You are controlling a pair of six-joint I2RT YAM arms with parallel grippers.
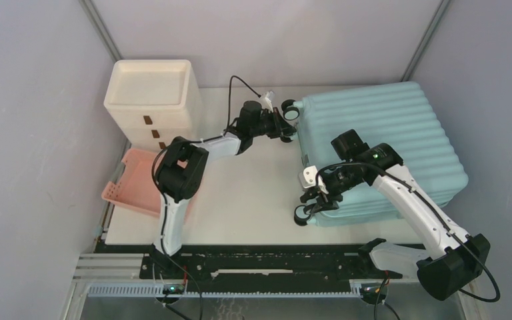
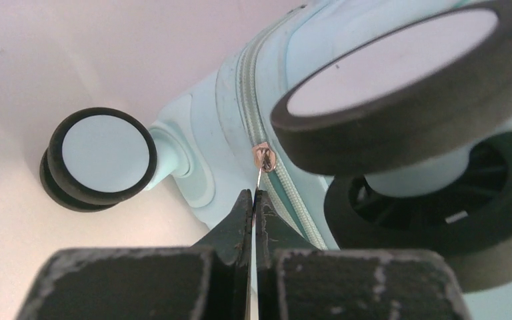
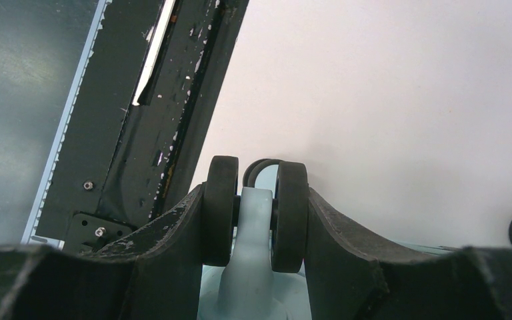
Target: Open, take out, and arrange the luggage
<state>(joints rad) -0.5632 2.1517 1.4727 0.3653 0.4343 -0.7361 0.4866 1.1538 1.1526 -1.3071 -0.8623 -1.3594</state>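
With your left tool (image 2: 254,198) pinched shut on the zipper pull (image 2: 263,160), draw it steadily along the track of the luggage (image 1: 387,127) lying closed on the right of the worktop (image 1: 253,193), while your right tool (image 3: 257,200), half-spread, clamps the near caster wheel (image 3: 221,207) as a brace.

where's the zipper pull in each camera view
top external: hidden behind the left hand at the far-left corner of the luggage
left wrist: zipper pull at centre, pinched by the shut hand
right wrist: not in it; the right hand clamps a caster wheel
shared landmark: the luggage's aqua shell
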